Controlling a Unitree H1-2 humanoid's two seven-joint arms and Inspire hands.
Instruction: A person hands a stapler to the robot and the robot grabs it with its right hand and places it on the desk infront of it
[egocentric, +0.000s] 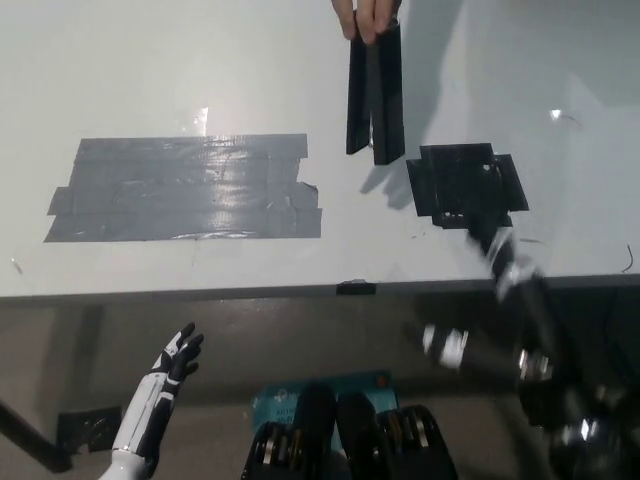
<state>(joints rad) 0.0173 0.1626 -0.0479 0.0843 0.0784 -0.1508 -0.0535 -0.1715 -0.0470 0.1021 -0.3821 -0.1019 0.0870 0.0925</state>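
Note:
A long black stapler hangs upright above the white desk at the top middle, held at its upper end by a person's hand. My black right arm reaches in from the bottom right and is blurred. Its hand lies below and to the right of the stapler, apart from it, over the edge of a black tape patch. Against that dark patch its shape is not clear. My white left hand rests at the lower left, below the desk's front edge, open and holding nothing.
A big patch of grey tape covers the desk's left half. A square of black tape sits right of the stapler. The desk's front edge runs across the middle, with dark floor below it.

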